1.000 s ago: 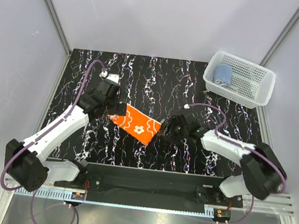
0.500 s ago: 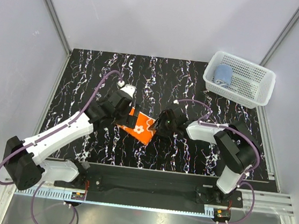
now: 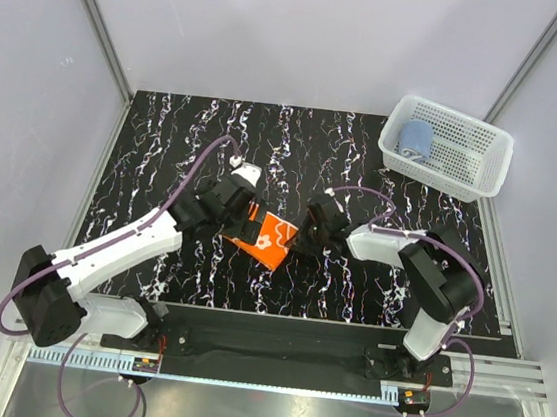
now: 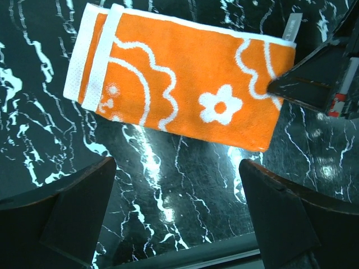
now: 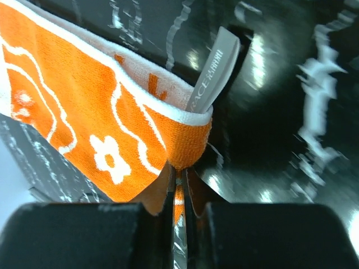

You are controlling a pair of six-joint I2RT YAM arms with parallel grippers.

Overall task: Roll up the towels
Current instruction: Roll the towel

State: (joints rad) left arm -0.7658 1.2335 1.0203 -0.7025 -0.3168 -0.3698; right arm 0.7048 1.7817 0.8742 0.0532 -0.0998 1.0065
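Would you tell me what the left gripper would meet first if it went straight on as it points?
Probably the orange towel: the open left gripper points at cloth, not marble. Depth is unclear, so it might come down just short of the towel's near edge.

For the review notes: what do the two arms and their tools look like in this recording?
The left arm and right arm have white links with bulky black joints. A thin purple cable loops loosely along each. The left tool and right tool have dark, blocky, matte fingers.
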